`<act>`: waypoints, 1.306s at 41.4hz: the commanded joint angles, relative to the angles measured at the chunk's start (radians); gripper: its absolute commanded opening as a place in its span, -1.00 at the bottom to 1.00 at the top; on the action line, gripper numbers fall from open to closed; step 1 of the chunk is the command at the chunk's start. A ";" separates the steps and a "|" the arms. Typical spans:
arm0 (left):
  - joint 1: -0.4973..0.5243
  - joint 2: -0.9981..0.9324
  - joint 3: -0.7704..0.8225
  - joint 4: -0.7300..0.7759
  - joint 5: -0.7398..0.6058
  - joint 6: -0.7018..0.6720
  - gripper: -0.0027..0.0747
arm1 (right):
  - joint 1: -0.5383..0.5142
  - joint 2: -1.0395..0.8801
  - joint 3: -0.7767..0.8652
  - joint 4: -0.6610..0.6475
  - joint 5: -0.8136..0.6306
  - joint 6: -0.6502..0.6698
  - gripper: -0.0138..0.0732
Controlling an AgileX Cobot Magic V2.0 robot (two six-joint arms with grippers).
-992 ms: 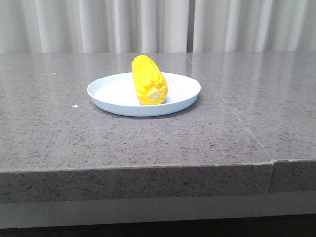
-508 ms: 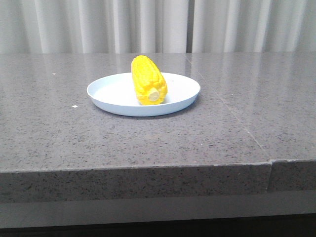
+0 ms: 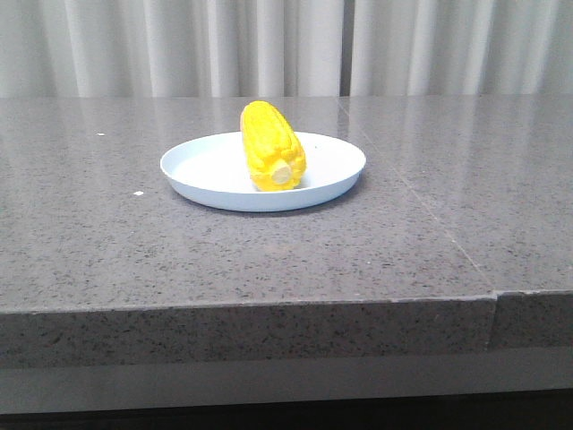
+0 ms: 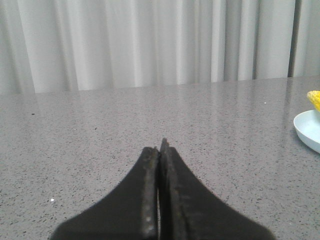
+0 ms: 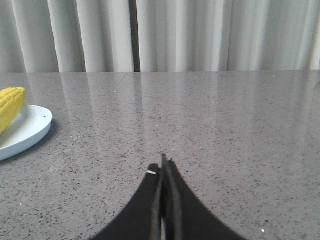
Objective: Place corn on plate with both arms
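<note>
The yellow corn (image 3: 271,146) lies in the pale blue plate (image 3: 206,175) at the table's middle, its stub end toward the camera. No arm shows in the front view. My left gripper (image 4: 160,147) is shut and empty, well above bare table, with the plate's rim (image 4: 307,131) and a bit of corn (image 4: 314,99) at the edge of its wrist view. My right gripper (image 5: 162,167) is shut and empty over bare table, with the plate (image 5: 30,127) and the corn (image 5: 10,106) off to the side in its wrist view.
The grey stone table (image 3: 286,260) has a front edge close to the camera and a seam (image 3: 448,242) running back on the right. White curtains (image 3: 286,45) hang behind the table.
The front view shifts by a couple of pixels; the corn and plate stay where they were.
</note>
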 commanded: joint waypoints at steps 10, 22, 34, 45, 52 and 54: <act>0.003 -0.019 0.001 0.000 -0.089 -0.008 -0.98 | -0.011 -0.013 -0.015 0.199 -0.072 -0.212 -0.95; 0.003 -0.019 0.001 0.000 -0.089 -0.008 -0.98 | -0.038 -0.013 -0.015 0.194 -0.059 -0.177 -0.95; 0.003 -0.019 0.001 0.000 -0.089 -0.008 -0.98 | -0.038 -0.013 -0.015 0.122 -0.071 -0.128 -0.95; 0.003 -0.019 0.001 0.000 -0.089 -0.008 -0.98 | -0.038 -0.013 -0.015 0.179 -0.071 -0.126 -0.95; 0.003 -0.019 0.001 0.000 -0.089 -0.008 -0.98 | -0.038 -0.013 -0.015 0.185 -0.071 -0.126 -0.95; 0.003 -0.019 0.001 0.000 -0.089 -0.008 -0.98 | -0.038 -0.013 -0.015 0.185 -0.071 -0.126 -0.95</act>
